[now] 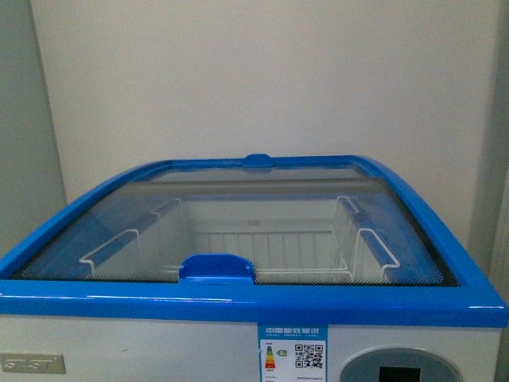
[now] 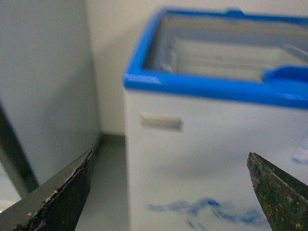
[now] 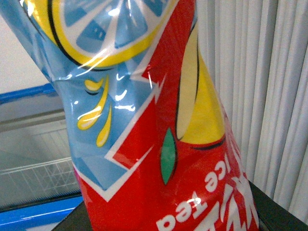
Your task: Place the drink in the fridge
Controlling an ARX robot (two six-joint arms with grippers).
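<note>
Our right tool [image 3: 168, 219] grasps the ice tea bottle [image 3: 159, 144], left tool [image 2: 169, 163] released; next we slide the chest freezer [image 1: 119, 306] lid [image 1: 262, 199] from 6 o'clock

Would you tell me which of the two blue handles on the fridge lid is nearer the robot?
The wide handle on the front rim of the fridge, above the energy label; the other handle sits at the far edge.

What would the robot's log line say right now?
fridge: lid shut, baskets empty | left end effector: open, empty, facing fridge front | right end effector: gripping drink | drink: not yet inside
</note>
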